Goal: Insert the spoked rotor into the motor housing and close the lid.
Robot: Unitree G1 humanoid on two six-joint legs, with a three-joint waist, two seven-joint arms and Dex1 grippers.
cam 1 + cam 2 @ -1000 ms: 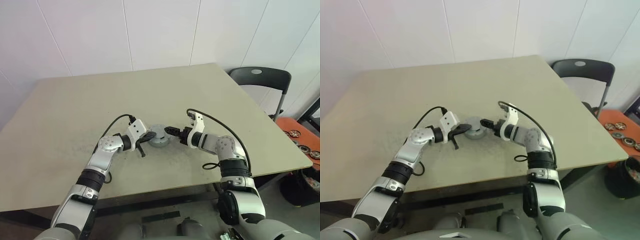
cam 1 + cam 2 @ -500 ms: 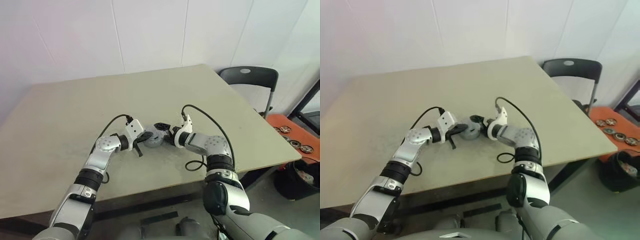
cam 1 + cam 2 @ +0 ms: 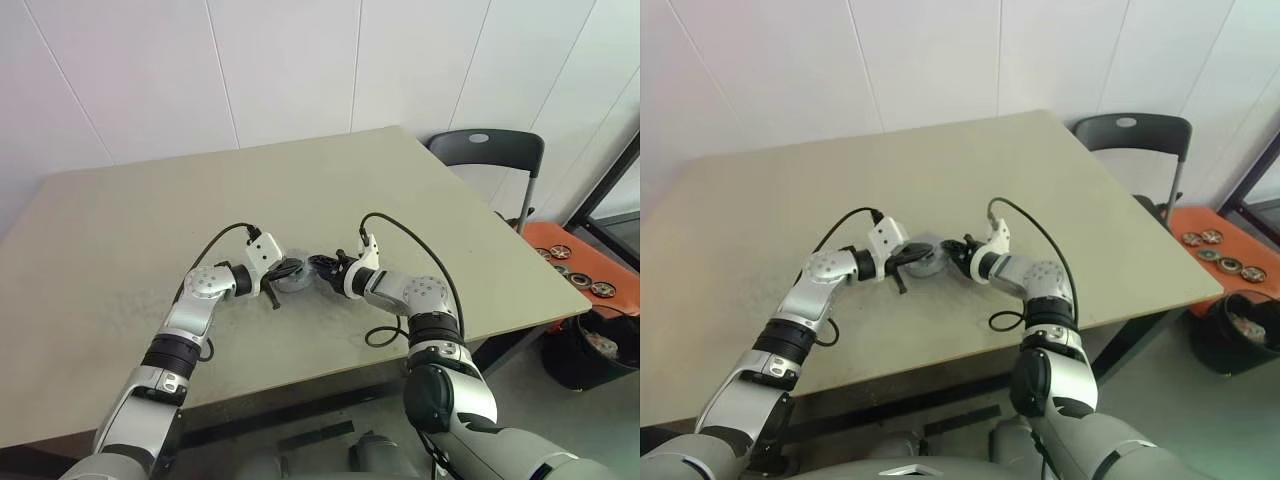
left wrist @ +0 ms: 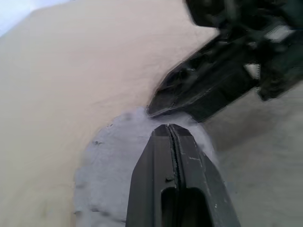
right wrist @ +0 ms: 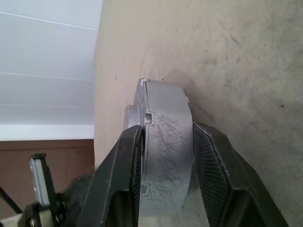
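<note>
Inspection of your workstation at this moment found the following.

The beige surface (image 3: pixel 150 220) carried one grey metal assembly, the motor housing (image 5: pixel 165 142), near the middle of its front half. In your right wrist view it read as a round silvery-grey body with a scratched side wall. A thinner disc, taken to be the lid (image 5: pixel 138 101), sat flush against one face with a small raised hub beyond it. Whether the lid was fully seated could not be told.

Your right hand (image 5: pixel 163 165) reached in from the right. Its two black fingers (image 5: pixel 125 175) stood on either side of the housing's wall, with the body between them. The pads lay at or very close to the metal, and a firm grip could not be confirmed.

Your left hand (image 4: pixel 171 130) came in from the left, with its two fingers pressed together and nothing between them. Its closed tip lay over the top face of the grey assembly. Contact with it could not be judged. In your left wrist view the right hand showed as a dark shape just beyond that tip.

In the head views the two hands met at the assembly from opposite sides. A black cable (image 3: pixel 410 240) looped from each wrist.

A dark chair (image 3: pixel 490 155) stood past the surface's far right corner. An orange tray (image 3: pixel 590 270) holding small round parts lay to the right, well apart from the work.
</note>
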